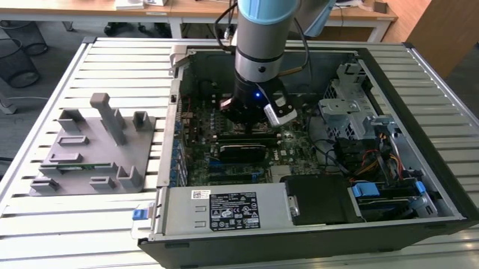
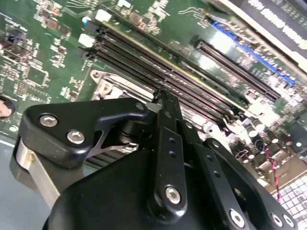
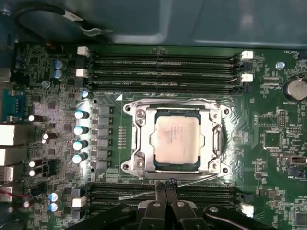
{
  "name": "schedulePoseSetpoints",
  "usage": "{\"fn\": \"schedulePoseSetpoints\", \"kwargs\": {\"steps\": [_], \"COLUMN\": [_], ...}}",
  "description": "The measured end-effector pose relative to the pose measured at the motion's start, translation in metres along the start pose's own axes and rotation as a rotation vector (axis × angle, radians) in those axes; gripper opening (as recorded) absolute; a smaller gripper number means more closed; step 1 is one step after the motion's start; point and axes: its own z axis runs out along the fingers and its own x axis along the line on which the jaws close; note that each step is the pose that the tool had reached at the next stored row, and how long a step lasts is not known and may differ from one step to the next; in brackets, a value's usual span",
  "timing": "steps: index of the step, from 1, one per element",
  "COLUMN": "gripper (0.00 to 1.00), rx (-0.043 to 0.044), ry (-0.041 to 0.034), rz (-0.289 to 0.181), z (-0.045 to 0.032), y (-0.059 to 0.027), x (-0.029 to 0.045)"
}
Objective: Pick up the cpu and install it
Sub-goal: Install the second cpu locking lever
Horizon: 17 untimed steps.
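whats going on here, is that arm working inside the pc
Yes. A single robot arm reaches down into an open computer case lying on a slatted table, with its gripper low over the motherboard. In the first wrist view the cpu already sits inside the metal socket frame, and the fingertips are closed together just beside that frame, near the thin retaining lever, holding nothing. A grey parts holder sits on the table at the exterior view's left.

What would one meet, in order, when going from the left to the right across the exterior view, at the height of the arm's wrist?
Grey fixture tray → computer case, its near wall → gripper over the motherboard → silver drive cage → far case wall → slatted table.
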Motion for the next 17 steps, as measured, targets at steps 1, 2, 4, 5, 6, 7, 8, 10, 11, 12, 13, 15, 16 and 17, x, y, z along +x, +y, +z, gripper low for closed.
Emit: {"fn": "schedulePoseSetpoints", "kwargs": {"steps": [1, 2, 4, 5, 6, 7, 8, 10, 11, 12, 13, 15, 16, 17], "gripper": [0.11, 0.11, 0.11, 0.11, 0.11, 0.11, 0.11, 0.11, 0.11, 0.11, 0.11, 0.11, 0.11, 0.11], "rx": [-0.0007, -0.0017, -0.0078, -0.0125, -0.0169, -0.0231, -0.03, -0.0355, -0.0389, -0.0421, -0.0451, -0.0524, -0.0562, -0.0608], "ry": [0.0, 0.0, -0.0001, -0.0002, -0.0003, -0.0005, -0.0006, -0.0006, -0.0007, -0.0007, -0.0008, -0.001, -0.001, -0.001], "rz": [0.0, 0.0, 0.0, 0.0, 0.0, -0.001, -0.001, -0.001, -0.001, -0.001, -0.001, -0.001, -0.001, -0.001], "z": [0.0, 0.0001, 0.0004, 0.0007, 0.0009, 0.001, 0.001, 0.0011, 0.0011, 0.001, 0.001, 0.001, 0.0009, 0.0009], "y": [-0.0006, -0.0011, -0.0014, -0.0014, -0.0014, -0.0017, -0.0023, -0.0045, -0.0062, -0.0079, -0.0094, -0.0123, -0.0135, -0.0144], "x": [0.0011, 0.0016, 0.0017, 0.0018, 0.0019, 0.0018, 0.002, 0.0032, 0.0039, 0.0045, 0.0051, 0.0064, 0.0072, 0.0081]}}
